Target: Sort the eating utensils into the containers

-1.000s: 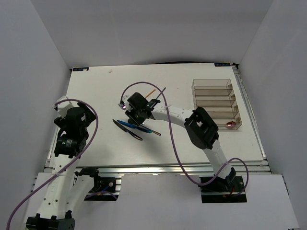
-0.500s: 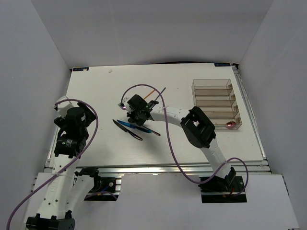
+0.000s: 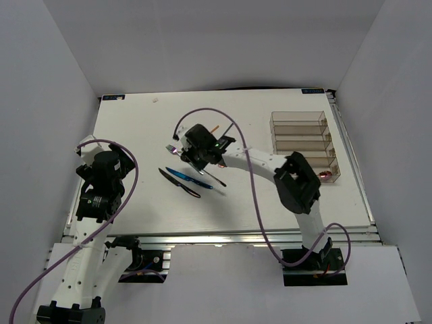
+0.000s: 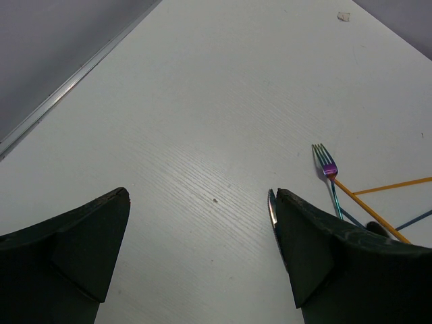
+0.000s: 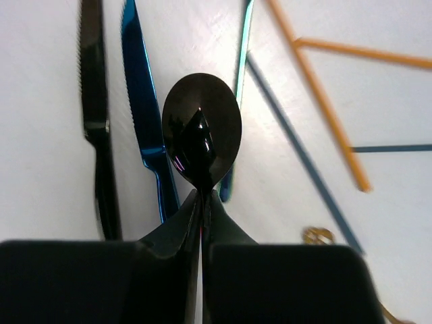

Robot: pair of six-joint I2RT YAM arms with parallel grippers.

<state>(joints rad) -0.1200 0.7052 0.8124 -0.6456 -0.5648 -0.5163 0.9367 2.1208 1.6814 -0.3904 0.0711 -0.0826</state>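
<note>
Right wrist view gives the clearest read: the right gripper (image 5: 201, 202) is clamped on the neck of a dark spoon (image 5: 201, 135), whose bowl sticks out ahead of the fingers and seems to hang clear of the table. Under and around it lie a black knife (image 5: 94, 101), a blue knife (image 5: 142, 94), a fork (image 5: 241, 61), two orange chopsticks (image 5: 317, 94) and two dark chopsticks (image 5: 297, 162). To do this step well, I would raise the spoon straight up until it is clear of that pile before swinging it toward the tray (image 3: 297, 120), well apart on the right. The grip is thin and near one end, so a slow carry should keep the spoon from pivoting. A pinkish spoon (image 3: 325, 176) already lies in the tray's nearest compartment, which is likely the right place for this one. The left gripper (image 4: 199, 202) hangs with its fingers spread, holding nothing, over bare table (image 4: 202, 101). Compared with a second ago, the right gripper has shifted a little toward the far edge and its elbow has swung to the right. The knives on the table and the left arm look unchanged.
</note>
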